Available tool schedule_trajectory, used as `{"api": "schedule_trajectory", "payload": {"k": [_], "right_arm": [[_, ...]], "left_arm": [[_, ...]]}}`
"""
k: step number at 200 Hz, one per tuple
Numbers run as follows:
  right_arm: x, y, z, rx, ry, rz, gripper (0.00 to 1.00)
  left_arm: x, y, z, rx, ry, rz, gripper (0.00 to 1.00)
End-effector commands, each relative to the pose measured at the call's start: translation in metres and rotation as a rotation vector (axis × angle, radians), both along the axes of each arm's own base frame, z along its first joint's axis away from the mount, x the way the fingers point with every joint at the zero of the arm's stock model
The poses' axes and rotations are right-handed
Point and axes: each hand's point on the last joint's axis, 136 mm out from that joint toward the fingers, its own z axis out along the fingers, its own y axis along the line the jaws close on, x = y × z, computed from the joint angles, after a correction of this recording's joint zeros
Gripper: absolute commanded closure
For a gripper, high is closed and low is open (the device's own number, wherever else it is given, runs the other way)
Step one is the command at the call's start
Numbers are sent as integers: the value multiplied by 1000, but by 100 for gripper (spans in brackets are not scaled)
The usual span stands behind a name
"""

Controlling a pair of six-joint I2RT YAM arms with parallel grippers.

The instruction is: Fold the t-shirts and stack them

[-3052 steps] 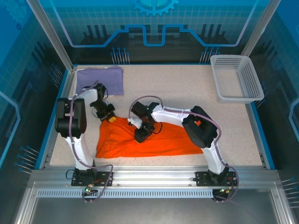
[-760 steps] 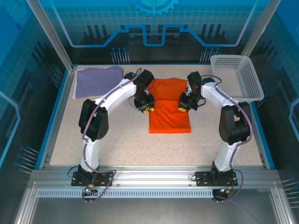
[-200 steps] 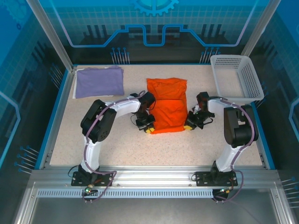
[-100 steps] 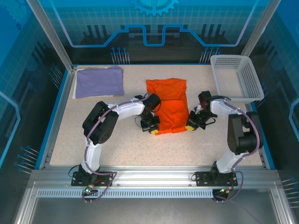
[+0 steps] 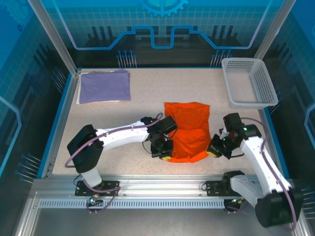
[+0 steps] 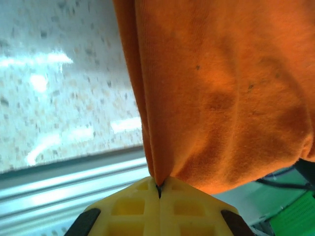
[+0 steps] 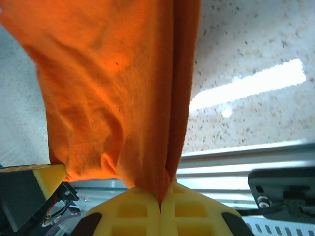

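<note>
The orange t-shirt (image 5: 189, 130), folded to a narrow block, lies mid-table toward the front, its near edge lifted between both grippers. My left gripper (image 5: 166, 156) is shut on its near left corner; in the left wrist view the orange t-shirt (image 6: 221, 93) hangs from the closed yellow pads (image 6: 142, 201). My right gripper (image 5: 215, 150) is shut on the near right corner, and in the right wrist view the orange t-shirt (image 7: 113, 98) is pinched between the pads (image 7: 189, 204). The lavender t-shirt (image 5: 105, 86) lies folded flat at the back left.
A white mesh basket (image 5: 249, 82) stands at the back right corner. The metal rail (image 5: 162, 184) runs along the table's near edge, close below both grippers. Blue-framed walls border the table left and right.
Both grippers have dragged the folded orange t-shirt toward the front and slightly right. The lavender t-shirt and the basket have not moved.
</note>
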Motion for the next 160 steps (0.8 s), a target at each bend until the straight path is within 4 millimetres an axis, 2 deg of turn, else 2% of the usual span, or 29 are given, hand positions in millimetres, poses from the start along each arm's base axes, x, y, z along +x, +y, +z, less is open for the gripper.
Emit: {"api": "schedule_trajectory", "payload": {"k": [1, 20, 26, 74, 114, 160], "right_arm": [[-18, -5, 12, -16, 56, -80, 100], [-8, -9, 19, -43, 35, -103, 100], [1, -10, 30, -47, -6, -107, 100], [49, -23, 64, -123, -117, -130, 100], [83, -26, 73, -123, -149, -144, 100], [125, -28, 75, -119, -174, -146, 100]], "left_arm": [[-1, 10, 25, -7, -15, 69, 100], [13, 8, 42, -30, -52, 81, 100], [19, 7, 47, -35, -61, 82, 100], [71, 1, 69, -62, -122, 106, 100], [116, -3, 86, -85, -158, 115, 100], [157, -6, 90, -88, -172, 122, 100]]}}
